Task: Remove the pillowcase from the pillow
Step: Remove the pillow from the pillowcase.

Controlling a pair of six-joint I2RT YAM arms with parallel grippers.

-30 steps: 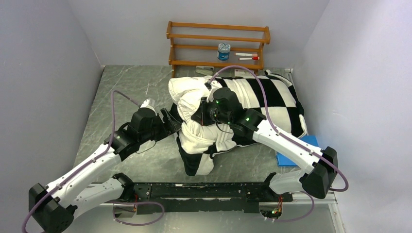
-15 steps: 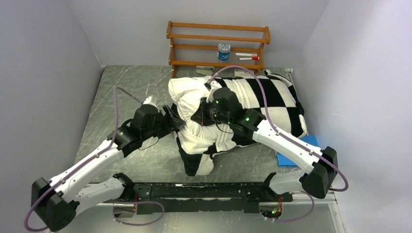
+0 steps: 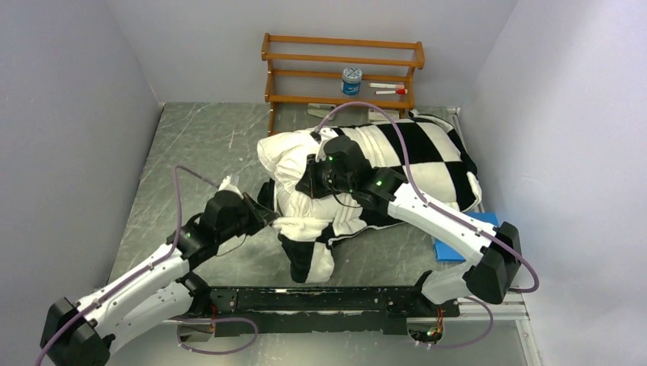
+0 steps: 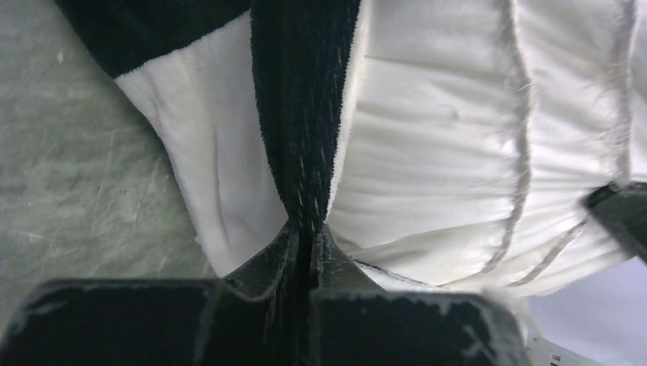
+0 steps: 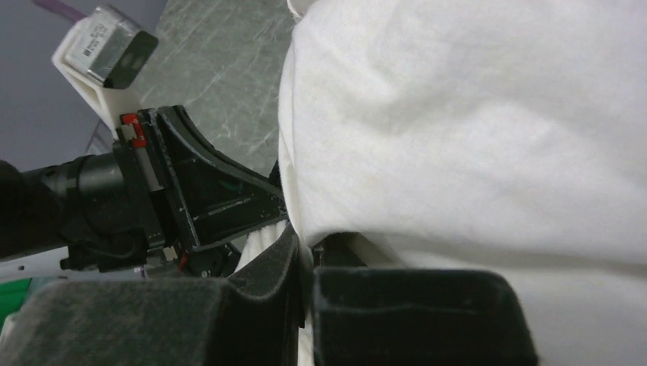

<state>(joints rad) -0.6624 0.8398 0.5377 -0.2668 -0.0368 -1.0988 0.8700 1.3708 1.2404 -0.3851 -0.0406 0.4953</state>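
At lower right of the top view a blue pad [image 3: 449, 252] lies on the table [image 3: 198, 145]. Left of centre, the left gripper [image 3: 265, 216] has its jaws pinched together on a black fold of the pillowcase [image 3: 416, 152], whose bunched end trails toward the bottom edge. Just above, at centre, the right gripper [image 3: 314, 181] is clamped tight on white fabric of the pillow [image 3: 290, 152], which bulges bare at centre-left, with the checkered cover on its right part. A wooden rack [image 3: 343, 57] stands at top centre
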